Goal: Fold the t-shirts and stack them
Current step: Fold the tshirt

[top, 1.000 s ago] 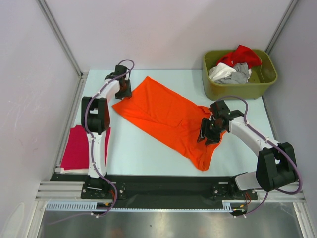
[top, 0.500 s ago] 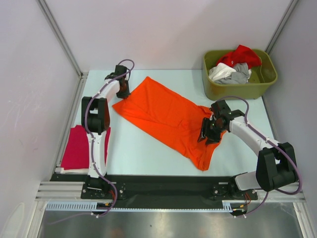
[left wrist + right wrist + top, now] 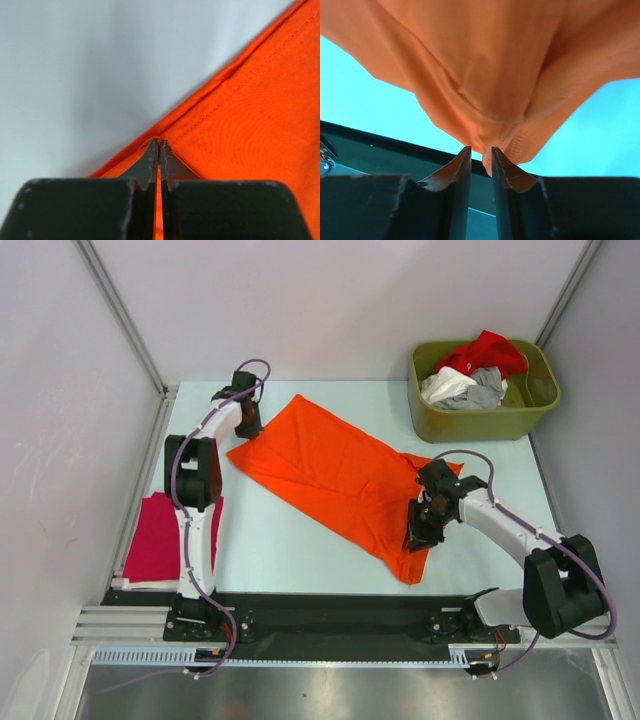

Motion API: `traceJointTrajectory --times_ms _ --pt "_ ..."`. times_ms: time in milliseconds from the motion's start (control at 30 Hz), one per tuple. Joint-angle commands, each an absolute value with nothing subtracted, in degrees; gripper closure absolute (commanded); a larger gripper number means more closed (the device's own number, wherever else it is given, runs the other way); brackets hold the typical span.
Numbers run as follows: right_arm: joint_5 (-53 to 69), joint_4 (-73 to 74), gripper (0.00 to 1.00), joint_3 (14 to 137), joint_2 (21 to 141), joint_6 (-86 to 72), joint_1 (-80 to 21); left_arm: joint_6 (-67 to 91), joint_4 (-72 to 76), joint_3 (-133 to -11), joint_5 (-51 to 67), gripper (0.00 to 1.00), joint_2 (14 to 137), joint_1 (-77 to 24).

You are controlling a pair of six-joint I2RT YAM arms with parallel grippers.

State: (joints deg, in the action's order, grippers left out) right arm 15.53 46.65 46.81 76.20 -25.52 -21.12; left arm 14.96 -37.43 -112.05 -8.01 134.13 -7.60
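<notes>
A large orange t-shirt (image 3: pixel 330 465) lies spread slantwise across the table. My left gripper (image 3: pixel 250 428) is at its far left corner, shut on the hemmed edge (image 3: pixel 220 95), with cloth pinched between the jaws (image 3: pixel 159 142). My right gripper (image 3: pixel 418 535) is at the shirt's near right edge. Its jaws (image 3: pixel 481 148) stand narrowly apart, and a bunched fold of orange cloth (image 3: pixel 490 90) lies below the tips. A folded magenta-red t-shirt (image 3: pixel 160 535) lies at the near left.
An olive-green bin (image 3: pixel 480 422) stands at the far right corner with red (image 3: pixel 487 350), white (image 3: pixel 445 385) and grey (image 3: pixel 482 392) t-shirts heaped in it. A black strip (image 3: pixel 330 612) runs along the table's near edge. White walls close in the left, back and right.
My left gripper has closed on the shirt's corner. My right gripper has moved toward the near edge along the shirt's side and its jaws have narrowed above the cloth.
</notes>
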Motion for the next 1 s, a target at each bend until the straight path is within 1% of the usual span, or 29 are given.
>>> traceJointTrajectory --times_ms 0,33,167,267,333,433,500,567,633,733,900,967 --pt "16.52 45.36 0.72 47.55 74.88 -25.49 -23.20 16.70 -36.91 -111.71 -9.05 1.00 129.64 -7.65" --pt "17.31 45.35 0.72 47.90 75.67 -25.40 -23.55 16.96 -36.91 -111.62 -9.23 1.00 129.64 -7.65" --pt "15.91 46.05 0.79 48.34 78.22 -25.58 -26.18 16.96 -37.00 -111.97 -9.14 1.00 129.64 -7.65" --pt "15.38 46.06 0.78 48.17 78.22 -25.84 -26.98 16.88 -37.09 -112.32 -8.97 1.00 129.64 -7.65" --pt "17.39 45.27 0.76 47.73 79.88 -25.32 -27.07 16.87 -37.09 -112.41 -8.88 1.00 129.64 -7.65" --pt "18.46 46.05 0.78 47.46 83.22 -24.87 -27.68 16.87 -37.00 -112.67 -8.61 1.00 129.90 -7.65" --pt "17.76 47.45 0.77 47.72 83.06 -24.96 -28.39 16.87 -37.09 -112.94 -8.09 1.00 130.08 -7.65" --pt "14.87 48.77 0.65 48.16 80.26 -25.57 -29.44 16.79 -37.18 -113.03 -8.09 1.00 130.17 -7.65" --pt "13.19 50.01 0.58 48.08 77.71 -26.19 -29.71 16.53 -37.09 -113.03 -8.09 1.00 130.17 -7.65" --pt "12.22 51.68 0.57 47.12 74.01 -27.68 -29.71 16.00 -37.09 -112.94 -8.26 1.00 130.08 -7.65" --pt "13.44 52.48 0.57 44.92 73.21 -29.44 -29.71 15.38 -37.18 -112.85 -8.44 1.00 130.25 -7.65" --pt "13.36 52.21 0.55 44.56 73.65 -29.79 -29.62 15.38 -37.09 -112.68 -8.35 1.00 130.17 -7.65"
